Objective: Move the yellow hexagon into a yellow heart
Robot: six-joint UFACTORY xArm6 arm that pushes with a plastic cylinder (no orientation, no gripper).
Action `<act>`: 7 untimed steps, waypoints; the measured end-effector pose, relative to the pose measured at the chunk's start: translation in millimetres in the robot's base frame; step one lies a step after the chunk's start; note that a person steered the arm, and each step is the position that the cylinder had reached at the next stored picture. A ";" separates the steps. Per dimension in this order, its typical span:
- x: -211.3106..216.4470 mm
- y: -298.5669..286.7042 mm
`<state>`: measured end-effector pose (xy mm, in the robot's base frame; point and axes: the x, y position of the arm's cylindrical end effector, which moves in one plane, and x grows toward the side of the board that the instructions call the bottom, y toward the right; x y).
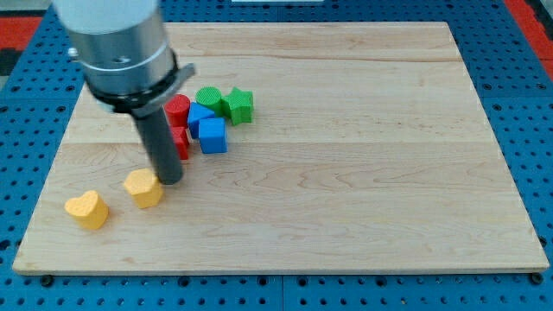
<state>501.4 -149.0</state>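
Tip (pixel 170 180) (no pincer fitted, so no state can be told) is set against hexagon (pixel 143 188)'s right, seemingly to drive it toward heart (pixel 87 210).

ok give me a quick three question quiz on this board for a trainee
1. True or false: my tip is right beside the yellow hexagon, on its right in the view.
2. Which block lies nearest the view's left edge? A) yellow heart B) green star C) blue cube
3. Fill in: the heart and hexagon are ____ (touching / apart).

Key: 1 true; 2 A; 3 apart
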 end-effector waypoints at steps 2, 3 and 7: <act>5.0 -25.3; -4.6 -10.9; -59.0 -6.4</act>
